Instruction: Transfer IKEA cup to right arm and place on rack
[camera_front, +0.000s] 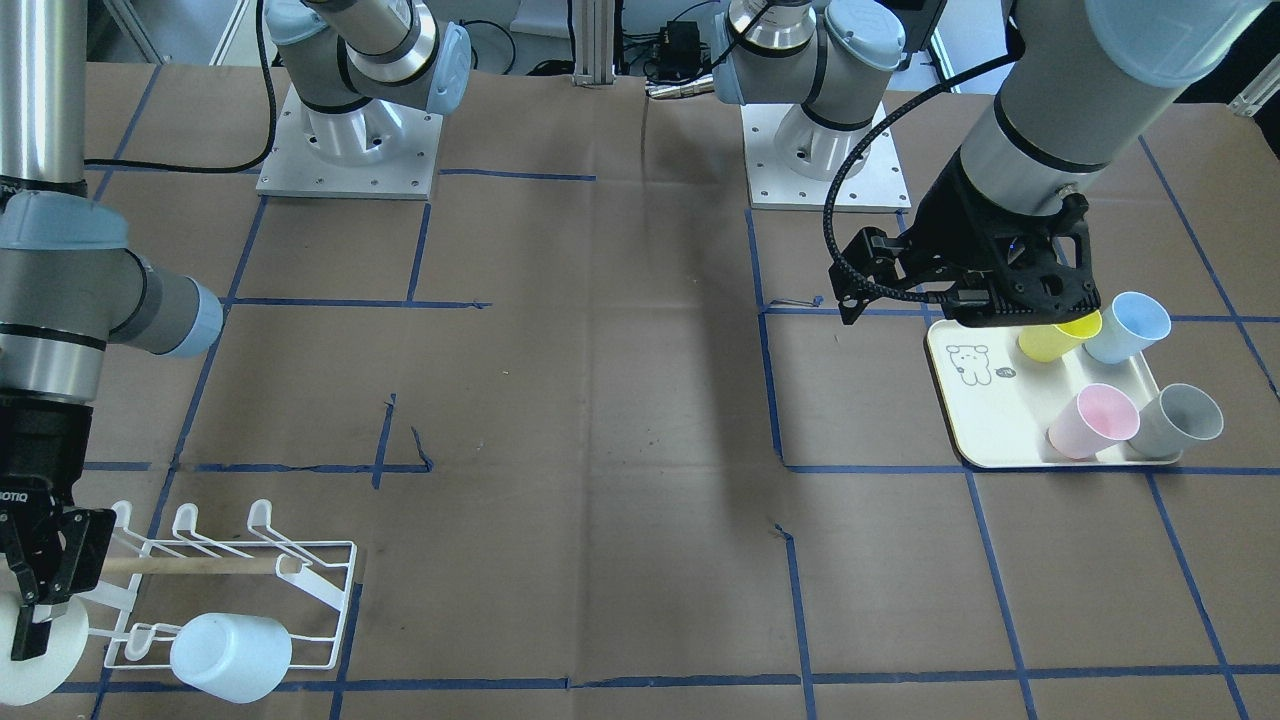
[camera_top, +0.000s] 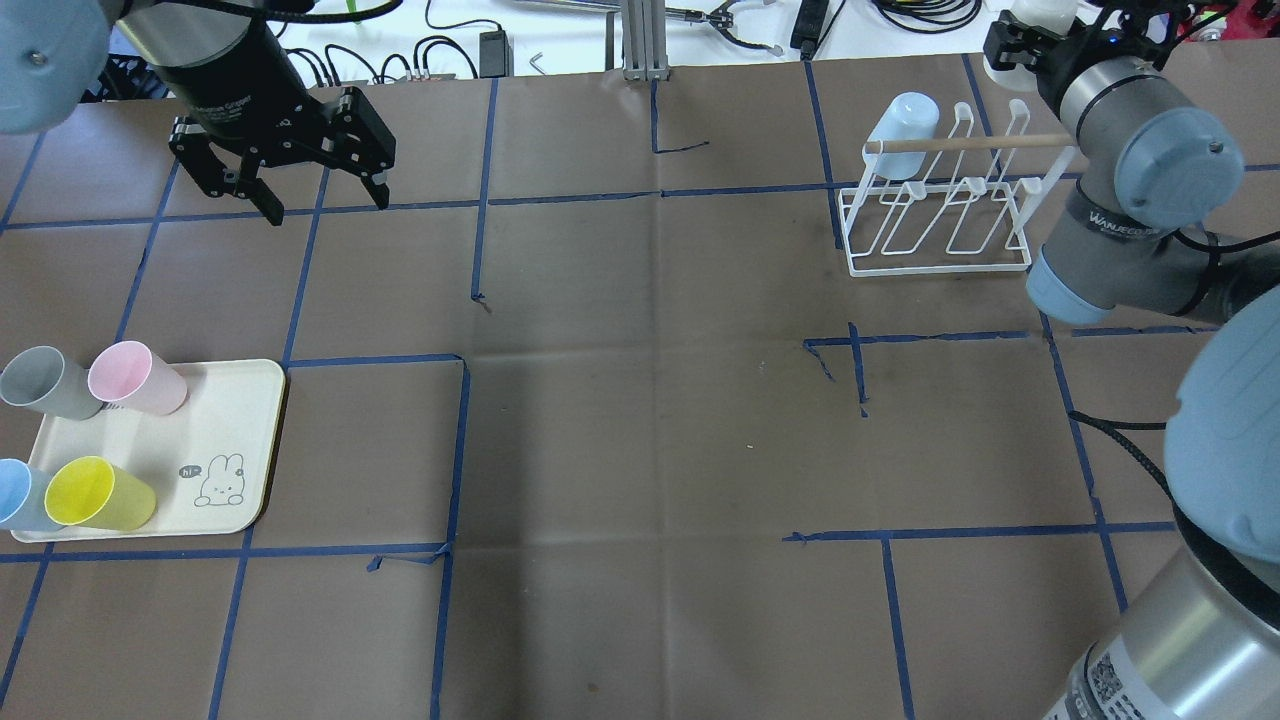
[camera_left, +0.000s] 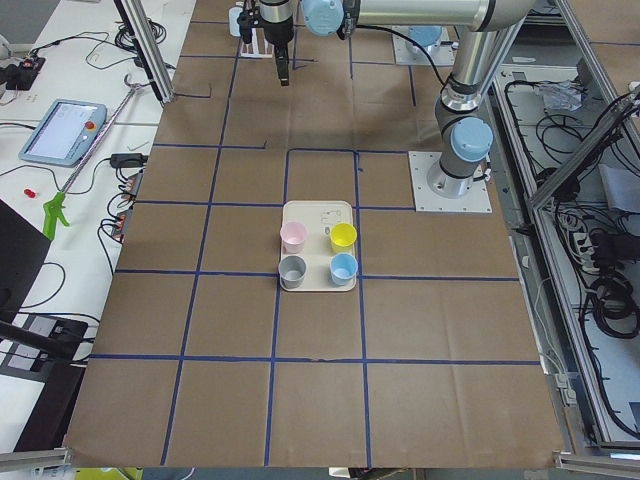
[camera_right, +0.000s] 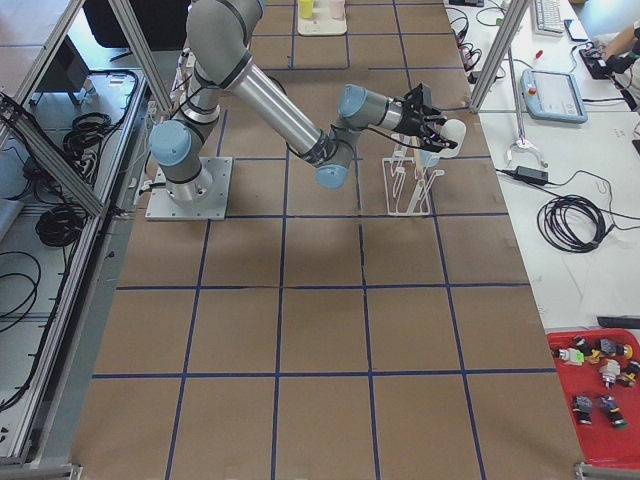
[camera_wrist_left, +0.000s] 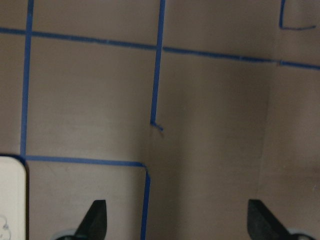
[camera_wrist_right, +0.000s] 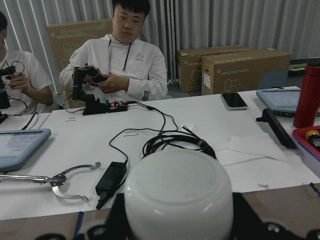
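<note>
My right gripper is shut on a white IKEA cup, held just off the end of the white wire rack. The white cup fills the lower middle of the right wrist view and shows at the top right of the overhead view. A pale blue cup hangs upside down on a corner prong of the rack. My left gripper is open and empty, high above the table beyond the tray; its fingertips stand wide apart.
A cream tray at the left front holds a grey cup, a pink cup, a blue cup and a yellow cup. Two people sit at a white bench beyond the table's far edge.
</note>
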